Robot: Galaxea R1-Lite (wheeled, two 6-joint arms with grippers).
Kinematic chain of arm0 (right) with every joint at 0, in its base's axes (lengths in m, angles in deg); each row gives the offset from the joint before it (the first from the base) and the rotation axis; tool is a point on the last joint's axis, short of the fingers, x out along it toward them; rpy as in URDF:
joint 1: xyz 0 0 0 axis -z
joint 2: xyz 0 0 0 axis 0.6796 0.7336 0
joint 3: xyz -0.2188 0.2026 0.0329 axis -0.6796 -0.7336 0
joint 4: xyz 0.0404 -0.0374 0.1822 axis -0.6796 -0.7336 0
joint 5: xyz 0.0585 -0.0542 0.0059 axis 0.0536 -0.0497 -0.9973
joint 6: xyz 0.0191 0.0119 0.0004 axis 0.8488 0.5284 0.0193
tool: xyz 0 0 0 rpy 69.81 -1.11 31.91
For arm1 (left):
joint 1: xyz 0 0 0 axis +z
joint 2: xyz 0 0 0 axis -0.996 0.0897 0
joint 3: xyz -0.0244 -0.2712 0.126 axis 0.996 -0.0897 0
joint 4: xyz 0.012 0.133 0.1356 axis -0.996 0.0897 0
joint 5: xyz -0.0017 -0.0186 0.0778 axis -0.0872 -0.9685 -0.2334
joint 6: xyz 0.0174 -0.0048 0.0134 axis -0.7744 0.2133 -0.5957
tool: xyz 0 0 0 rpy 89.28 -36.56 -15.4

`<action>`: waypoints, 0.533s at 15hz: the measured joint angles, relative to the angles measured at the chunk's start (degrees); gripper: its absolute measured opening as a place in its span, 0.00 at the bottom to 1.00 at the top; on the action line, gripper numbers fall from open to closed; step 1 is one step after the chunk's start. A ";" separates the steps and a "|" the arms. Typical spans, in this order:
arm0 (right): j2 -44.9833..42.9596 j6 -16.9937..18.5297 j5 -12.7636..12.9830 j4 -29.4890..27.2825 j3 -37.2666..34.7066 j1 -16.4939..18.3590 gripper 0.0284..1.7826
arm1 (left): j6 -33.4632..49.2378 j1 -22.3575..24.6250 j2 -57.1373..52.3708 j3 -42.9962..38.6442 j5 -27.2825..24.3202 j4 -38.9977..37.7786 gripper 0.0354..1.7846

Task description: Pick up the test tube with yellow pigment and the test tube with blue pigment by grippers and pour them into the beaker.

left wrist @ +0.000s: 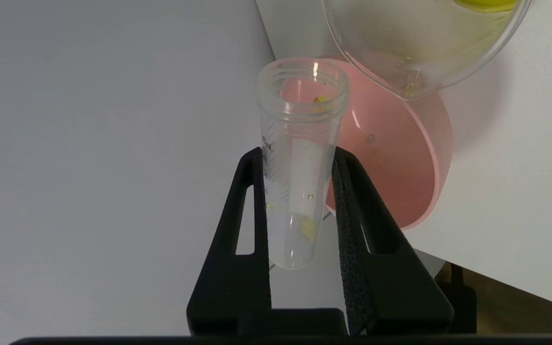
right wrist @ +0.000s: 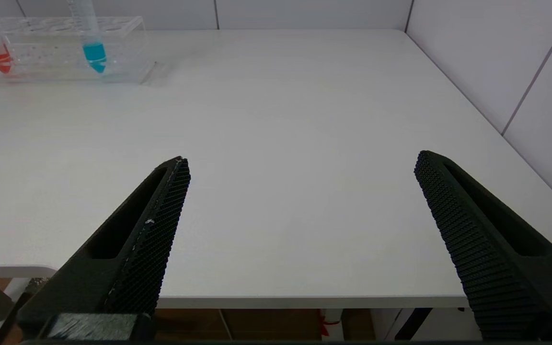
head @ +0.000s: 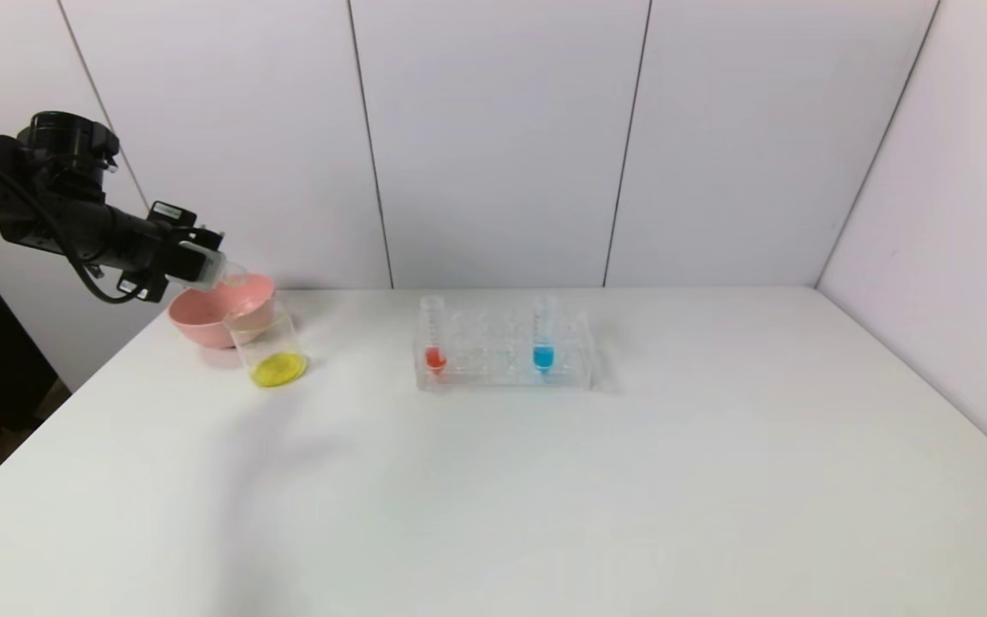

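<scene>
At the far left of the tabletop [head: 545, 480], the left claw [left wrist: 300, 191] grips the nearly drained yellow tube [left wrist: 300, 158], tipped over the rim of the beaker [head: 266, 347] holding yellow liquid, the pink bowl just behind. Best to let the last drops fall before righting it. The blue tube [head: 543, 338] waits in the rack [head: 502, 364]; the right claw [right wrist: 300, 230] hangs open at the near edge.

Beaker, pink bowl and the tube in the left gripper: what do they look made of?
Beaker: clear, glossy, probably glass; yellow liquid shows through.
Pink bowl: opaque matte, likely plastic.
Yellow-pigment tube, held in the left gripper: clear, likely plastic; threaded mouth, printed graduations.
</scene>
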 joint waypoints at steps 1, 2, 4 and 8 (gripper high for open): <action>0.00 0.00 0.00 0.00 0.00 0.00 0.96 | -0.05 0.00 0.00 0.00 0.00 0.00 0.22; 0.00 0.00 0.00 0.00 0.00 0.00 0.96 | 0.00 -0.02 0.00 0.00 0.04 -0.02 0.22; 0.00 -0.02 0.00 0.00 0.00 0.00 0.96 | 0.00 -0.05 0.06 0.00 0.04 -0.02 0.22; 0.00 0.00 0.00 0.00 0.00 0.00 0.96 | 0.69 -0.05 0.00 0.00 -0.07 0.00 0.22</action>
